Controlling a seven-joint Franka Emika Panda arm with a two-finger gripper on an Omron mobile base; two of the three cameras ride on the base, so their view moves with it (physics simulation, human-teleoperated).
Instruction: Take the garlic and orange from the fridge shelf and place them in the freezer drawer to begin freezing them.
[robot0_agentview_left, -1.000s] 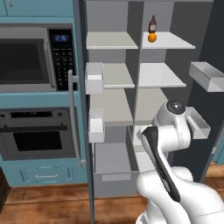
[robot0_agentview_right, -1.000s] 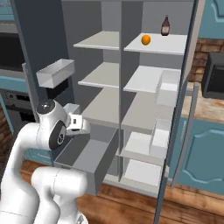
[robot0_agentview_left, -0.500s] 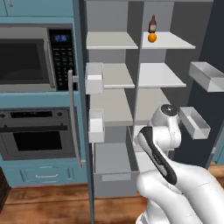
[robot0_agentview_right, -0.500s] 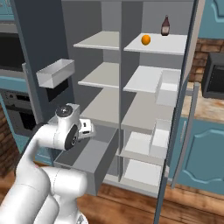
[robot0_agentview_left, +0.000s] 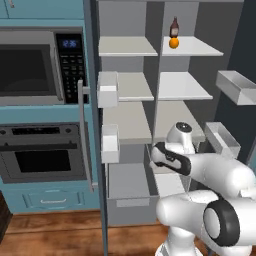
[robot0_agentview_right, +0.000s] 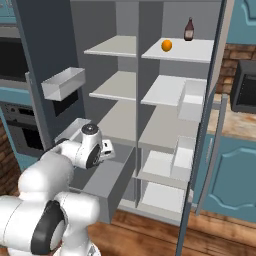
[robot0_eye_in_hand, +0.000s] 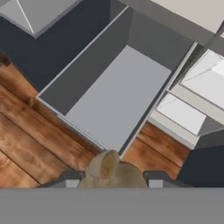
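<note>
Garlic (robot0_eye_in_hand: 113, 171) pinched in hand (robot0_eye_in_hand: 112, 181), just short of open freezer drawer (robot0_eye_in_hand: 109, 105) ahead; best carried forward over drawer's middle before letting go; orange (robot0_agentview_left: 173, 43) up on fridge shelf (robot0_agentview_left: 192, 47).

- The garlic (robot0_eye_in_hand: 111, 171) between the gripper (robot0_eye_in_hand: 112, 178) fingertips is cut off at the hand view's bottom.
- The robot's arm hides part of the freezer drawer (robot0_agentview_right: 107, 177).

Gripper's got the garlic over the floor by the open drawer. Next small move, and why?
Probably shift it over the open grey freezer drawer before releasing: in the hand view the gripper, shut on the beige garlic bulb, sits above the wooden floor, just short of the drawer's front corner.
</note>
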